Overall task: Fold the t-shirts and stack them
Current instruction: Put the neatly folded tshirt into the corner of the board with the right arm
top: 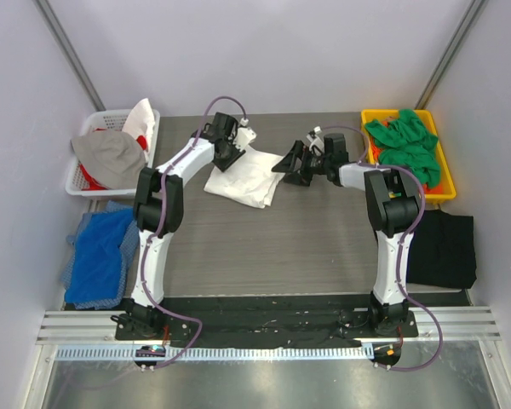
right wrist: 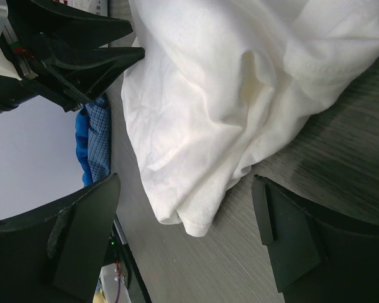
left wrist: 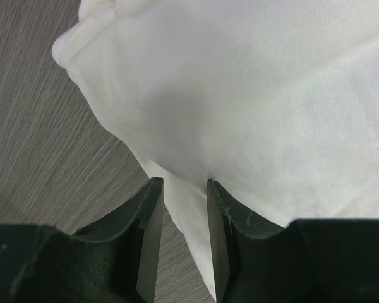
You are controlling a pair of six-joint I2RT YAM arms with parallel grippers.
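A crumpled white t-shirt (top: 243, 177) lies on the table at the back middle. My left gripper (top: 230, 160) is down at its upper left edge; in the left wrist view that gripper (left wrist: 183, 183) stands narrowly open, with a fold of the white t-shirt (left wrist: 240, 95) running between the fingers. My right gripper (top: 283, 167) is at the shirt's right side, wide open (right wrist: 186, 189), and a rounded corner of the white t-shirt (right wrist: 196, 126) lies loose between its fingers. Green t-shirts (top: 404, 143) fill a yellow bin. A black t-shirt (top: 443, 249) lies at the right edge.
The yellow bin (top: 447, 189) stands at the back right. A white basket (top: 92, 128) holding grey and white cloth stands at the back left. Blue cloth (top: 102, 251) lies below it, on the table's left side.
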